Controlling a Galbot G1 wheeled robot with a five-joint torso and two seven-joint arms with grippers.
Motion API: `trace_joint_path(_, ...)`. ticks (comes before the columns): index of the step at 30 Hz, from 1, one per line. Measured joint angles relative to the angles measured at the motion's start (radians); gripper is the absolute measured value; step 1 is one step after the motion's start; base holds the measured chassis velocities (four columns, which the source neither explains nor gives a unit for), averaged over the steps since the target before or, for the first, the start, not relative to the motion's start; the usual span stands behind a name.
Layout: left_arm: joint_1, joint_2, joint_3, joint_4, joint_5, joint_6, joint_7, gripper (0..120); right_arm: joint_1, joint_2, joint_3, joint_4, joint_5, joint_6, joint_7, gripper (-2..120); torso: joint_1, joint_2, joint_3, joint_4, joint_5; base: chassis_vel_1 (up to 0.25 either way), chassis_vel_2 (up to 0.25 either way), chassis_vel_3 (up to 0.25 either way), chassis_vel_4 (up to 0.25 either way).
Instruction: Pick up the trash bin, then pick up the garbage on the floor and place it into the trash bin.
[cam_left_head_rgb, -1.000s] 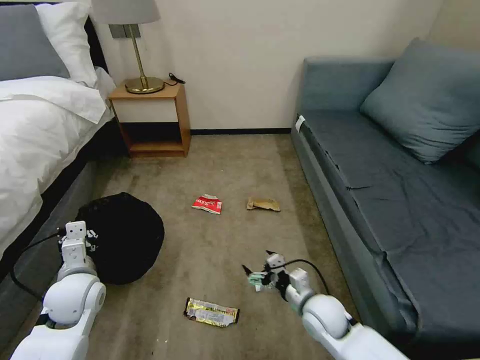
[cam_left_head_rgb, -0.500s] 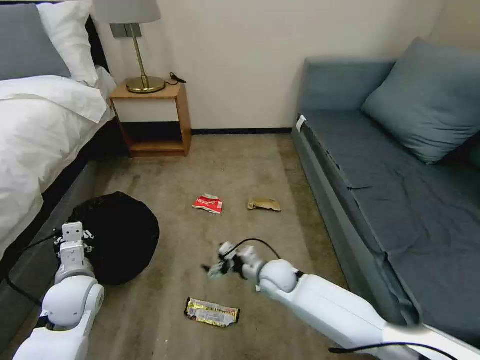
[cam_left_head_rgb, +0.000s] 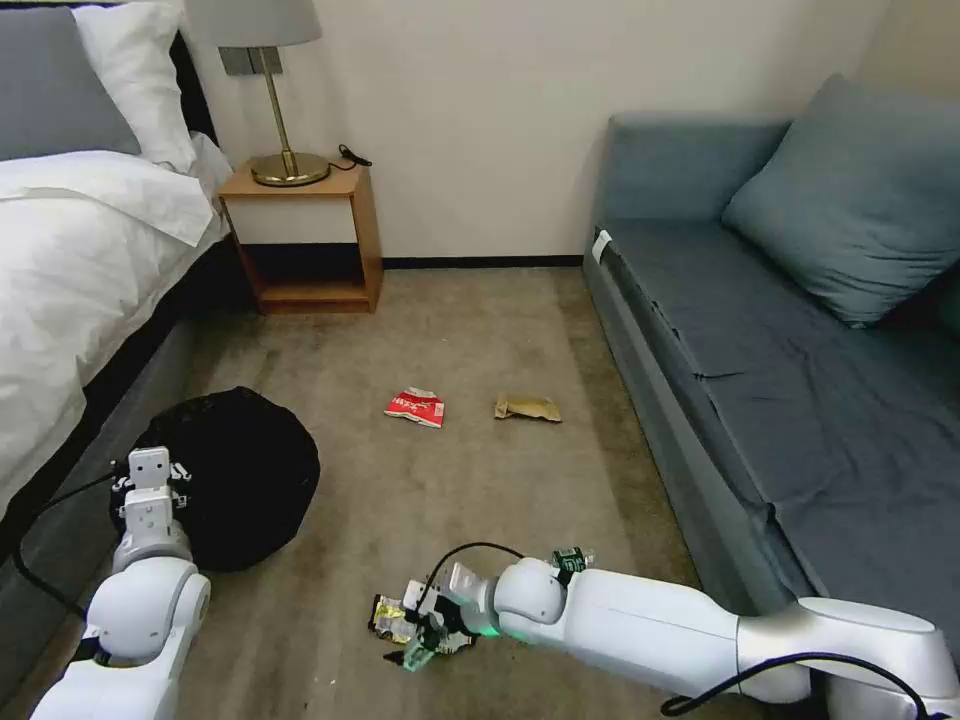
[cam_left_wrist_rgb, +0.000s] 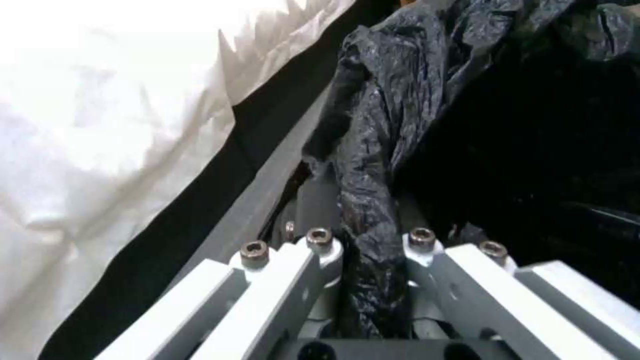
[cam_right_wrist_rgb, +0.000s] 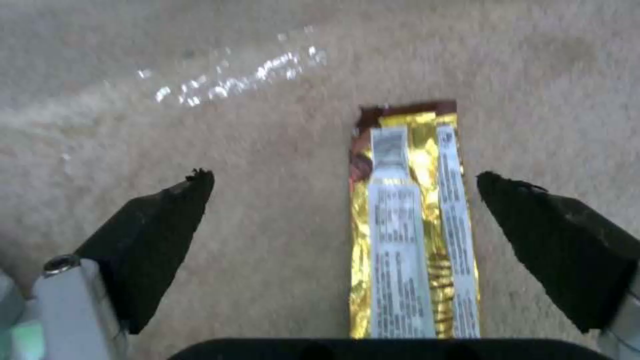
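Room, head view: bed (cam_left_head_rgb: 70, 260) along the robot's left, grey-blue sofa (cam_left_head_rgb: 800, 360) along its right, carpet (cam_left_head_rgb: 460, 330) between. Wooden nightstand (cam_left_head_rgb: 305, 240) w/ brass lamp (cam_left_head_rgb: 275, 110) stands against the far wall by the bed.

Trash bin (cam_left_head_rgb: 235, 475): on the carpet beside the bed, left of centre, black bag liner covering all visible surface. Left gripper (cam_left_head_rgb: 150, 480) sits at the bin's left rim. In the left wrist view the left gripper (cam_left_wrist_rgb: 370, 270) has both fingers clamped on a bunched fold of the black liner (cam_left_wrist_rgb: 373, 165); bin interior dark.

Right arm reaches low across the foreground, gripper pointing toward the robot's left. Right gripper (cam_left_head_rgb: 425, 635) is directly over the gold-yellow wrapper (cam_left_head_rgb: 395, 615), close to the carpet. Right wrist view: dark fingertips (cam_right_wrist_rgb: 160, 235) spread wide, nothing between them but carpet and wrapper (cam_right_wrist_rgb: 410, 225); wrapper lies flat, lengthwise, nearer one finger than the other, not touched by either.

Garbage elsewhere: red-and-white wrapper (cam_left_head_rgb: 415, 407) and tan packet (cam_left_head_rgb: 527, 408) lie mid-carpet, side by side, apart from each other, well ahead of the right gripper. A small green-labelled item (cam_left_head_rgb: 572, 557) shows just behind the right forearm; cannot tell if it rests on the carpet.
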Motion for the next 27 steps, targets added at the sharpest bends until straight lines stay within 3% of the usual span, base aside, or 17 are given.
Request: trace_joint_path(27, -0.004, -0.019, 0.014, 0.017, -0.007, -0.017, -0.002, 4, -0.034, 0.047, 0.032, -0.2, -0.083, 0.023, -0.039, 99, 0.0, 0.0, 0.0, 0.0, 0.0001, 0.0, 0.0, 0.0, 0.0)
